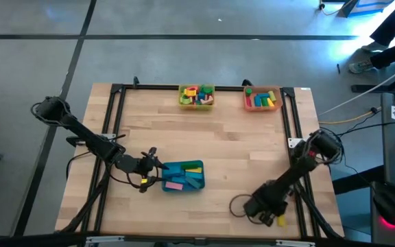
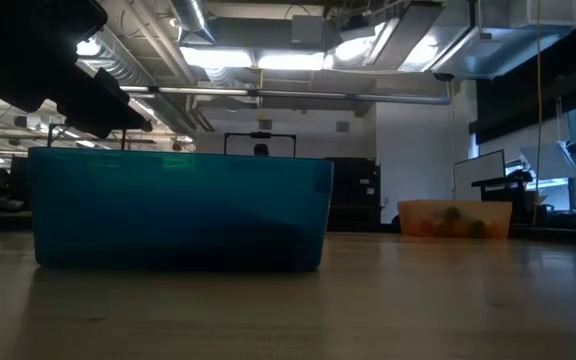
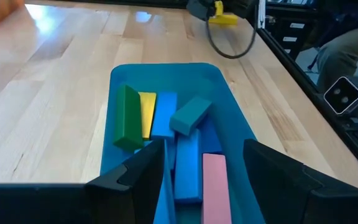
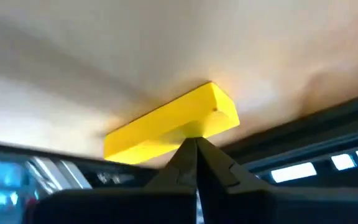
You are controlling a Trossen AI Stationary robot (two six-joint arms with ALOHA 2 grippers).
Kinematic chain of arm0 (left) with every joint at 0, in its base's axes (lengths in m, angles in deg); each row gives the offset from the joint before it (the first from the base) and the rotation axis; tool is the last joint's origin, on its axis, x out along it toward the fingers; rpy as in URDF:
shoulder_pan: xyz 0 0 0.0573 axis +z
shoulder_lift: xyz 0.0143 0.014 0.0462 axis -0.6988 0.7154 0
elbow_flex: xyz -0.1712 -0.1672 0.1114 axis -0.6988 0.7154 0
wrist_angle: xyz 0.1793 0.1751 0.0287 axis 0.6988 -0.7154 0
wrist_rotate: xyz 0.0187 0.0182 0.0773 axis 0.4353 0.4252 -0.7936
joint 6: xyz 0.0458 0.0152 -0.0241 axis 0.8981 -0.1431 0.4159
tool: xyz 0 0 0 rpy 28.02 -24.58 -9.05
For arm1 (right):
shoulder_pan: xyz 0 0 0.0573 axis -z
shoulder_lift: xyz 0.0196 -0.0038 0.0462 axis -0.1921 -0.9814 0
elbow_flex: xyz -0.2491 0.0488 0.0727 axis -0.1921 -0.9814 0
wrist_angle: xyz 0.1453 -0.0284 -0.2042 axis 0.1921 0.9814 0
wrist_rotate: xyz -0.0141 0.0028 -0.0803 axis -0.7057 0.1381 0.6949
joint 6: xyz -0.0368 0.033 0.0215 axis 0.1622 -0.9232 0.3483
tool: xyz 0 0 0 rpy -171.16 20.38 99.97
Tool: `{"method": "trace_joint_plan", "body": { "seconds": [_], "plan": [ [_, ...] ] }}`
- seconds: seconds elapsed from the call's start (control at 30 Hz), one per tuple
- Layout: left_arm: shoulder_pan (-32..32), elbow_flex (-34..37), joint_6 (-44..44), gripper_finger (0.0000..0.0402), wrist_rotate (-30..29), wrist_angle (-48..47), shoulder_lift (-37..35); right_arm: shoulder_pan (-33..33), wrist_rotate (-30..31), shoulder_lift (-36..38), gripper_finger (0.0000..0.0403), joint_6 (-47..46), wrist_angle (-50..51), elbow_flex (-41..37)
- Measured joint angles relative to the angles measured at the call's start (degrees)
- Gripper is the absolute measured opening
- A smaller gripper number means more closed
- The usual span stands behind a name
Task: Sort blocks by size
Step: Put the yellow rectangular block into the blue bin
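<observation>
Over the teal tray point(image 1: 192, 167), the left claw point(image 3: 204, 163) gapes empty; the right claw point(image 4: 196, 163) is pinched together, its yellow block point(image 4: 173, 123) half hidden.

In your high view the table point(image 1: 218, 137) is evenly lit, with bluish glare on the floor at the upper right. The low view is dim; ceiling lamps point(image 2: 268, 55) shine bright, and the teal tray point(image 2: 178, 210) looks dark and soft. The right wrist view is blurred around the yellow block point(image 4: 173, 121).
</observation>
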Motion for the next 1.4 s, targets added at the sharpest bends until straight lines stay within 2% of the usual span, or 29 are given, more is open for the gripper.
{"method": "trace_joint_plan", "body": {
  "seconds": [0.13,0.4,0.53,0.63,0.8,0.9,1.03,1.23,1.3,1.4],
  "plan": [
    [0.0,0.0,0.0,0.0202,0.0,-0.1,0.0,4.1,5.2,1.3,0.0001,1.3,0.8,0.0],
    [0.0,0.0,-0.3,0.0202,0.0,0.0,0.0,10.6,11.7,4.1,0.0001,3.4,0.9,0.0],
    [0.0,0.0,-0.5,0.0202,0.0,0.0,0.0,12.7,19.1,7.1,0.0001,1.9,0.7,0.0],
    [0.0,0.0,-0.5,0.0202,0.0,0.0,0.0,12.7,23.2,8.6,0.0001,0.8,2.8,1.3],
    [0.0,0.0,-0.5,0.0202,0.0,0.0,0.0,10.9,23.4,11.4,0.0007,-2.5,9.7,7.0],
    [0.0,0.0,-0.5,0.0202,0.0,-0.1,0.0,8.6,25.9,11.8,0.0019,-6.3,9.6,9.2],
    [0.0,0.0,-0.5,0.0202,0.0,-0.2,0.0,5.4,32.9,11.9,0.0057,-15.6,9.4,9.8],
    [0.0,0.0,-0.5,0.0202,0.0,-0.2,0.0,0.2,48.4,11.6,0.0167,-34.2,9.4,9.4],
    [0.0,0.0,-0.5,0.0202,0.0,-0.2,0.0,-0.9,50.5,11.4,0.0200,-38.5,8.1,8.3],
    [0.0,0.0,-0.5,0.0202,0.0,0.0,0.0,-2.1,50.1,11.3,0.0237,-42.3,5.8,5.7]
  ]
}}
